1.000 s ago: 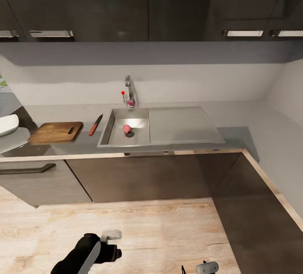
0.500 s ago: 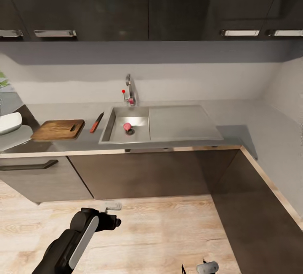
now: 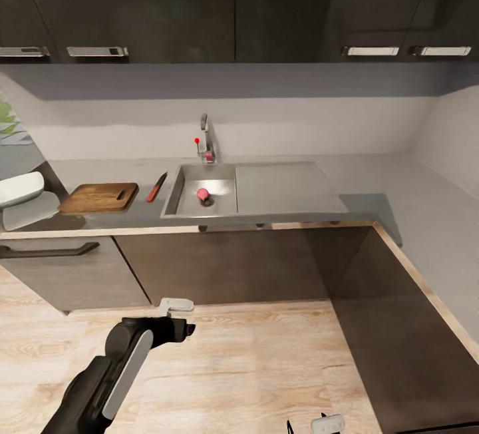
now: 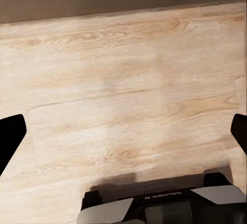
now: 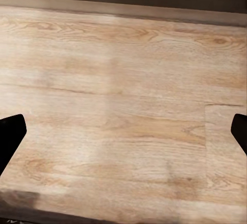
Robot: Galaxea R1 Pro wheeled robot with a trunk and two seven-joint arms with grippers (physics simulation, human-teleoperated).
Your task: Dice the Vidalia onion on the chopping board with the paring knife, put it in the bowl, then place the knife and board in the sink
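The first step, fetching the small round pinkish-red onion (image 3: 202,194), is judged not yet begun: it lies in the rectangular stainless-steel sink (image 3: 178,195), well apart from both arms. The left gripper (image 4: 123,131) and right gripper (image 5: 123,131) are seen spread wide and empty over the pale wood floor (image 3: 266,367). A reach up to the glossy grey countertop (image 3: 372,188) and down into the basin is called for next

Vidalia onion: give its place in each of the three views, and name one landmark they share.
Head view: the Vidalia onion lies in the sink, beside the drain, right of the paring knife.
Left wrist view: not in it.
Right wrist view: not in it.
Shared landmark: the pale wood floor.
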